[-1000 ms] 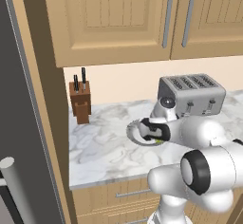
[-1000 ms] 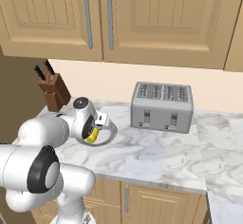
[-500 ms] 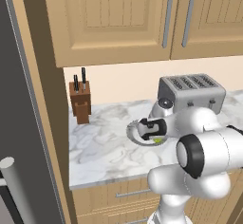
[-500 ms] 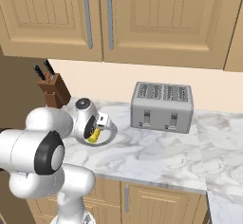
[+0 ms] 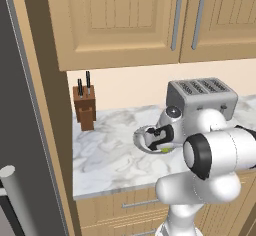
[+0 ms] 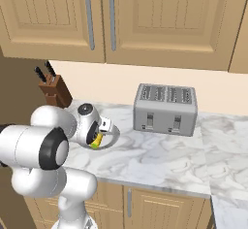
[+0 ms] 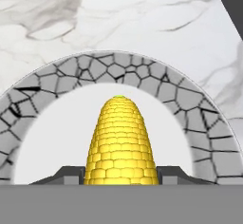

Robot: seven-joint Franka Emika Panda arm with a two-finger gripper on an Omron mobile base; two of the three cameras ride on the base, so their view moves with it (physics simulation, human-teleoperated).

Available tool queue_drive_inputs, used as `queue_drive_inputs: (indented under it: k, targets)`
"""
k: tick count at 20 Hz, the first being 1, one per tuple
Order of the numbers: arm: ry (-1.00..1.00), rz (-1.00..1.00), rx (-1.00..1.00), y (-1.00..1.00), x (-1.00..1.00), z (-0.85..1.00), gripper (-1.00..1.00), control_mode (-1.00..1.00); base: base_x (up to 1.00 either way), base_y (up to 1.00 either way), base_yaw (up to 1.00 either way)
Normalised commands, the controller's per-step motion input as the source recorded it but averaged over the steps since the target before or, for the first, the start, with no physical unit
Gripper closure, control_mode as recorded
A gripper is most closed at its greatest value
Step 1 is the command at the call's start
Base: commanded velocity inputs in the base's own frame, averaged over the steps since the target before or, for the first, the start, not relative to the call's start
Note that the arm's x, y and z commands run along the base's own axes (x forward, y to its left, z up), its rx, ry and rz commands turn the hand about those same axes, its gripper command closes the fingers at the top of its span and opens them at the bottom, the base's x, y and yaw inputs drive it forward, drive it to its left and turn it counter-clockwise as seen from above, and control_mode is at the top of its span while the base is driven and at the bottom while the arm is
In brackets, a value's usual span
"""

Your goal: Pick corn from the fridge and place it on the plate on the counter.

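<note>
Marble tabletop (image 5: 107,152) w/ toaster (image 5: 201,96) at the back: your plate (image 5: 142,139) sits just in front-left of the toaster, knife block (image 5: 85,107) further left by the fridge (image 5: 22,145). You've got the fingers (image 7: 121,174) low over the plate, clamped either side of the corn (image 7: 120,142), its tip pointing across the plate's white centre. Can't tell if the corn touches the plate.

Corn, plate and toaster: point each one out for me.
corn (image 7: 120,142), hand view, middle of the cob
plate (image 7: 142,80), hand view, cracked grey rim
toaster (image 6: 165,109), right base view, front face
</note>
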Motion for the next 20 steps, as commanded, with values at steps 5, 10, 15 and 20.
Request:
queue_drive_inputs:
  k: [5, 10, 15, 20]
  targets:
    - [0.0, 0.0, 0.0, 0.0, 0.37, 0.0, 1.0, -1.0, 0.0, 0.0, 0.0]
    - [0.0, 0.0, 0.0, 0.0, 0.21, -0.1, 1.0, -1.0, 0.0, 0.0, 0.0]
    - [-0.02, 0.0, 0.0, 0.0, 0.05, -0.3, 1.0, -1.0, 0.0, 0.0, 0.0]
    - [-0.01, 0.0, 0.0, 0.0, 0.03, -0.1, 1.0, -1.0, 0.0, 0.0, 0.0]
